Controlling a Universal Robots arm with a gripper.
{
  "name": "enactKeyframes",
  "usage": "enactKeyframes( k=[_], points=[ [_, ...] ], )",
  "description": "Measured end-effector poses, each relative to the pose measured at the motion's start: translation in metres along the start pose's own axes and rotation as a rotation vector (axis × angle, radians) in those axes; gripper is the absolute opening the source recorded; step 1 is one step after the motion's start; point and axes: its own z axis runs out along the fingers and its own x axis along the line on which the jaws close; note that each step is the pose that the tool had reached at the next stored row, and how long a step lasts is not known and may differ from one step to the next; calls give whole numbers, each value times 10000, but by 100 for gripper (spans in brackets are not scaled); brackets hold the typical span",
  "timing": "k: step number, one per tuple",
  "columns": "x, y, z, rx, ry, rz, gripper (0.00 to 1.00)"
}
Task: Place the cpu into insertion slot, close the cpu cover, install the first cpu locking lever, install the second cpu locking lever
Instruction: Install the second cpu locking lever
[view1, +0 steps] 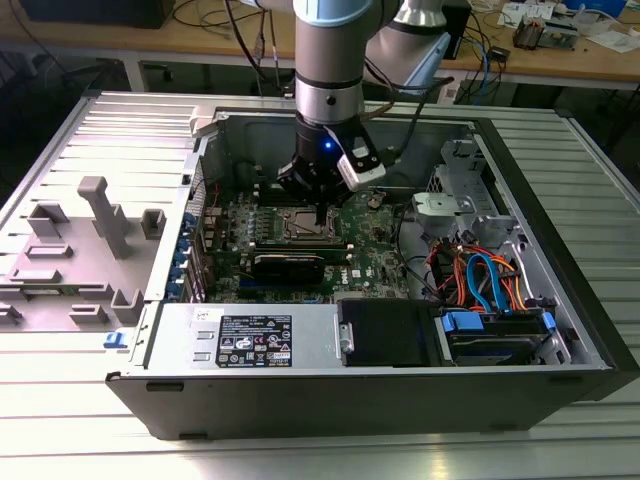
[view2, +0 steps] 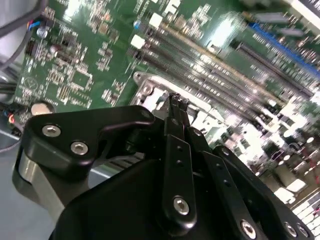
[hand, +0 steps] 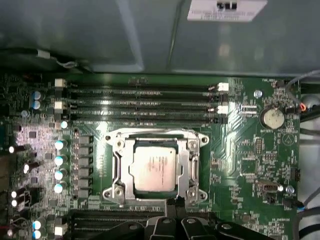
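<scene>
In the first wrist view the cpu (hand: 154, 169), a dull silver square chip, lies flat in the insertion slot (hand: 116, 144) on the green board. The cpu cover (hand: 186, 156), a silver frame, lies down around the chip's top. My gripper (hand: 172, 202) has its two black fingertips pressed together at one edge of the socket. The second wrist view shows the same shut fingertips (view2: 177, 101) just above the socket's silver rim (view2: 150, 81). In the exterior view my gripper (view1: 321, 214) reaches down into the open computer case beside the slot (view1: 298, 223). Nothing sits between the fingertips.
Long black memory slots (hand: 140, 102) run along one side of the socket and more lie under the gripper. Case walls (view1: 210, 135) ring the board. A power supply (view1: 250, 340), drive bay and cable bundle (view1: 480, 275) sit at the exterior view's front and right. Grey fixtures (view1: 100, 215) stand outside at its left.
</scene>
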Motion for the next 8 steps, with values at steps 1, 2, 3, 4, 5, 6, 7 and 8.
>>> enactKeyframes(
  k=[1, 2, 3, 4, 5, 6, 7, 8],
  points=[
    [4, -54, 2, -3, 0, -2, 11],
    [18, -121, 5, -10, -1, -11, 11],
    [32, -143, 6, -17, -1, -17, 11],
    [42, -148, 6, -22, -1, -25, 11],
    [56, -150, 5, -34, -2, -36, 11],
    [68, -149, 5, -45, -3, -43, 11],
    [83, -149, 5, -55, -3, -51, 11],
    [96, -149, 4, -63, -4, -59, 11]
  ],
)
